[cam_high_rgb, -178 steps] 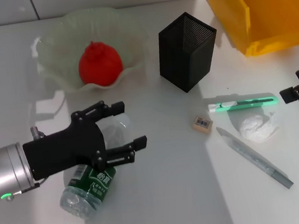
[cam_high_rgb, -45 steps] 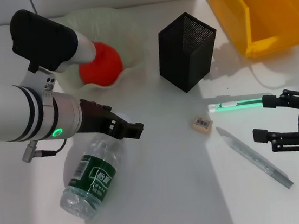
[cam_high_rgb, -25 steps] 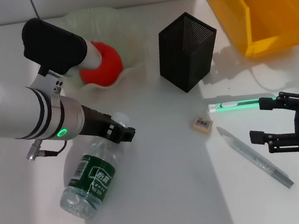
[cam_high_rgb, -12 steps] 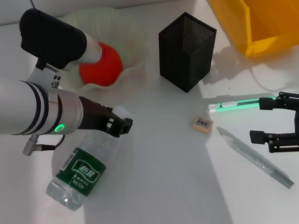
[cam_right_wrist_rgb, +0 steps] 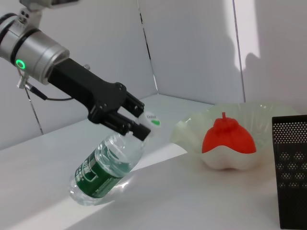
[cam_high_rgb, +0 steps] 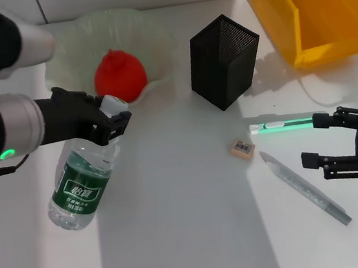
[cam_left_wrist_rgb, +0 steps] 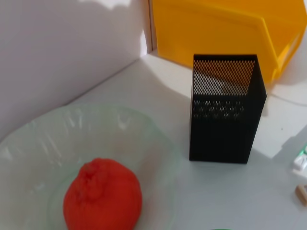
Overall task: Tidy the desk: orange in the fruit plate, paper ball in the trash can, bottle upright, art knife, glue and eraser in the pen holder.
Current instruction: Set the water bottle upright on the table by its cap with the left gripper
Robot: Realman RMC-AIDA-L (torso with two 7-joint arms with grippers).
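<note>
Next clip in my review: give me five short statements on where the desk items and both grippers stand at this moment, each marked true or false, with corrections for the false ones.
1. The orange lies in the fruit plate. True.
2. The bottle stands fully upright on the desk. False: it is tilted, base on the desk, cap end raised by the left gripper.
3. The left gripper is shut on the bottle near its cap. True.
4. The eraser is inside the pen holder. False: it lies on the desk in front of the holder.
5. The right gripper is clamped on the eraser. False: it is open, off to the side, above the desk.
</note>
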